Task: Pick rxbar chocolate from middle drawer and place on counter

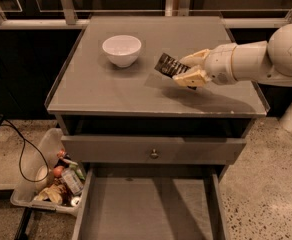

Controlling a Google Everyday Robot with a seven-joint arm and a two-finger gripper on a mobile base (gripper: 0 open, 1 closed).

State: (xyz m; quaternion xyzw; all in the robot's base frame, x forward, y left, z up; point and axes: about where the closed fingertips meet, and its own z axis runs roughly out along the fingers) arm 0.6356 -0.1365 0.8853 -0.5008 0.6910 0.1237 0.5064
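Note:
My gripper (pixel 190 69) reaches in from the right over the counter (pixel 111 91) and is opening around the rxbar chocolate (pixel 168 65), a black wrapper with pale lettering. The bar is tilted and a little above the counter's right half; its shadow falls on the surface below. The middle drawer (pixel 151 211) is pulled open at the bottom, and its grey floor shows nothing on it. The white bowl (pixel 121 49) stands on the counter to the left of the bar.
A closed grey drawer front with a small round knob (pixel 154 154) sits above the open drawer. A clear plastic bin of clutter (pixel 48 179) lies on the floor at the left, with a black cable (pixel 21 154) beside it. A pale rail runs behind the counter.

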